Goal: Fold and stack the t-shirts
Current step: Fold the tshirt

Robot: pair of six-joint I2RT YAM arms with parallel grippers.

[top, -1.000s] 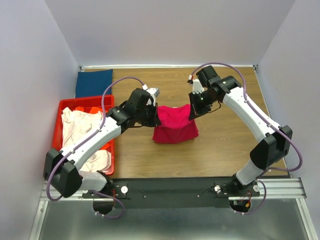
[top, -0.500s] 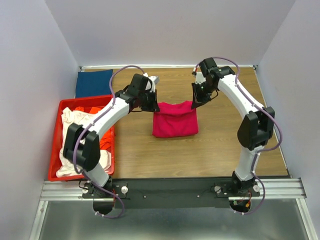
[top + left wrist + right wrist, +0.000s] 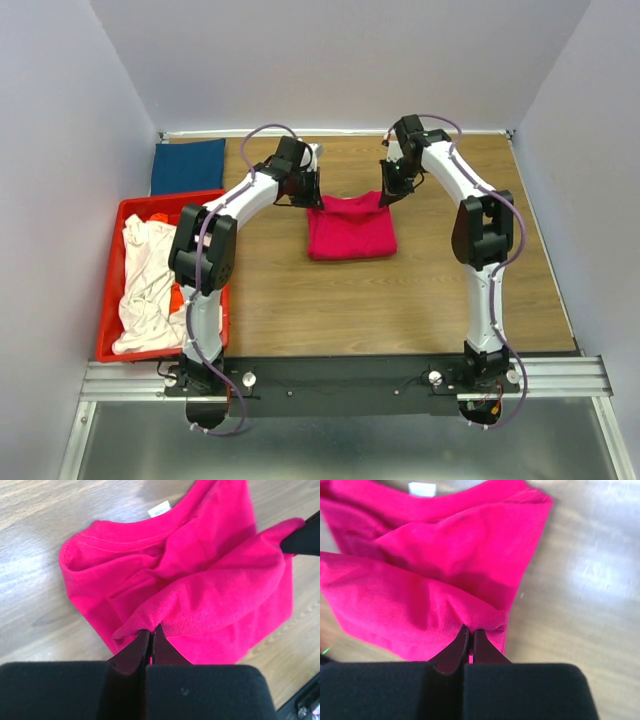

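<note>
The left arm (image 3: 243,195) and right arm (image 3: 447,172) share white tubular links joined by bulky black joint housings (image 3: 481,232). A thin purple cable (image 3: 265,128) loops along each. The fingers (image 3: 134,651) are matte black tapering wedges on a wide black block (image 3: 125,690).

Robot lab test cell, plain pale partition walls (image 3: 60,150), wood-grain desk (image 3: 400,300), aluminium mounting rail (image 3: 340,380) carrying two arms
</note>
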